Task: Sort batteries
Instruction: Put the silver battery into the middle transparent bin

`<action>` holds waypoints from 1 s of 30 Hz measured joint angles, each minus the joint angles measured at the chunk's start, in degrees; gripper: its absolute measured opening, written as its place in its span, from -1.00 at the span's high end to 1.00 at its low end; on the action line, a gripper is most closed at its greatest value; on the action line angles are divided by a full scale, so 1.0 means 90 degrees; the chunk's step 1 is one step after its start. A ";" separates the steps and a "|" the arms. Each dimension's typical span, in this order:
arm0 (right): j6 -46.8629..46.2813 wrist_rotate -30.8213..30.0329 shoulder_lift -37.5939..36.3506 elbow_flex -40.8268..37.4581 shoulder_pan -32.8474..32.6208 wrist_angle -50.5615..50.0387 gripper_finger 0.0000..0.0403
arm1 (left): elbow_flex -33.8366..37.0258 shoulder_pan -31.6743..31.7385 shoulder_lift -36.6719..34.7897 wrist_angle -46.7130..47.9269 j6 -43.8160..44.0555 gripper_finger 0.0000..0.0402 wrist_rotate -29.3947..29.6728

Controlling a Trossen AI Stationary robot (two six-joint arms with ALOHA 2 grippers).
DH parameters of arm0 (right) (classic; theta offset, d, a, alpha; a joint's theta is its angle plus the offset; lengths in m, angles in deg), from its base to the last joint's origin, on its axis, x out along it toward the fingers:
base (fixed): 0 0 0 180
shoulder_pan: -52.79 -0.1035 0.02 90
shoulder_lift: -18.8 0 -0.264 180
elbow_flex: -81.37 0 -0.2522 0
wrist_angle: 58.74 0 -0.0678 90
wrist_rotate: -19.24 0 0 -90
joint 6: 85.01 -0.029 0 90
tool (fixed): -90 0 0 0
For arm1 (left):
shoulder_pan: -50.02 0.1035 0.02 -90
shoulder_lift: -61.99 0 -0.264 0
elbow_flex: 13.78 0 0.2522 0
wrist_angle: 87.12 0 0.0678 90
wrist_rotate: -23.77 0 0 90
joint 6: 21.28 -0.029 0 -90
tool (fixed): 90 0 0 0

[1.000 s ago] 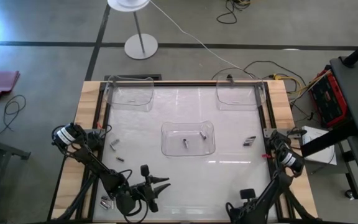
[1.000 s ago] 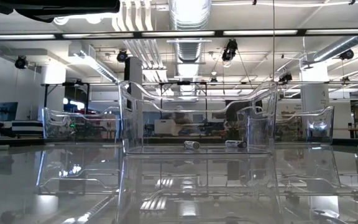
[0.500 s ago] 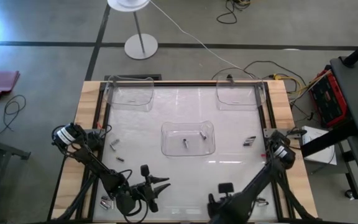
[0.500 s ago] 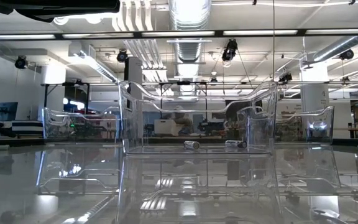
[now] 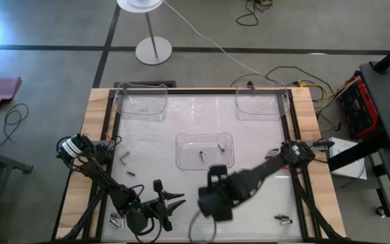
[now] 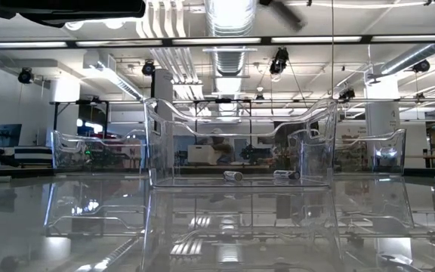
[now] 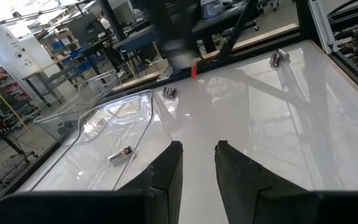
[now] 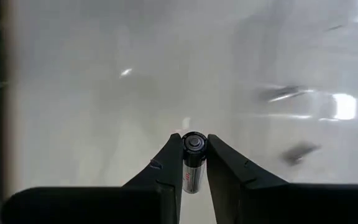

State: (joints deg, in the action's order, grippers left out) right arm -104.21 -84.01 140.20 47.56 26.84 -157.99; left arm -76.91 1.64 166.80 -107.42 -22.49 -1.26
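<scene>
centre tray [image 5: 181,157]: two batteries [image 5: 202,154] inside | right tool [image 5: 207,203]: in front

Two dark jointed arms, black tapered fingers [image 8: 166,165]

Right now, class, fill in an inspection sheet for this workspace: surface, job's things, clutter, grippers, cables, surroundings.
Surface: glossy white table, wooden border.
Job's things: two batteries in the middle clear tray; others loose on the table; two more trays at the far edge.
Clutter: nothing seen.
Grippers: right gripper shut on a battery, above the table's middle; left gripper open, at the near edge.
Cables: coiled on the floor.
Surroundings: lamp stand, workshop.
</scene>
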 joint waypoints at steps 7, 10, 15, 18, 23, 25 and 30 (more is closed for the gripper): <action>0.0835 -0.0219 0.0032 -0.0124 0.1020 0.0007 0.75 | 0.0000 -0.0005 0.0000 0.0060 0.0002 0.62 0.0000; 0.1268 -0.0203 0.0106 -0.0270 0.1339 0.0068 0.76 | 0.0000 -0.0060 -0.0001 0.0060 -0.0002 0.62 0.0000; 0.2113 -0.0147 0.0252 -0.0535 0.1704 0.0120 0.76 | -0.0087 -0.0463 -0.0033 -0.0017 -0.0468 0.62 0.0000; 0.2047 0.0035 0.0298 -0.0810 0.1952 0.0240 0.75 | -0.0234 -0.0739 -0.0034 -0.0029 -0.0766 0.62 0.0090; 0.0704 0.0815 0.0308 -0.1260 0.2429 0.0524 0.78 | -0.0345 -0.0983 -0.0032 -0.0030 -0.0879 0.62 0.0370; 0.0006 0.0907 0.0308 -0.1357 0.2586 0.0552 0.79 | -0.0345 -0.1004 -0.0020 -0.0032 -0.0884 0.62 0.0372; -0.1564 0.1191 0.0308 -0.1532 0.2921 0.0794 0.78 | -0.0333 -0.1004 0.0036 0.0000 -0.0884 0.62 0.0372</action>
State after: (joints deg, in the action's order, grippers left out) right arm -118.29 -73.29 142.98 33.77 53.13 -150.84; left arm -79.90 -7.39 167.13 -107.42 -30.45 2.08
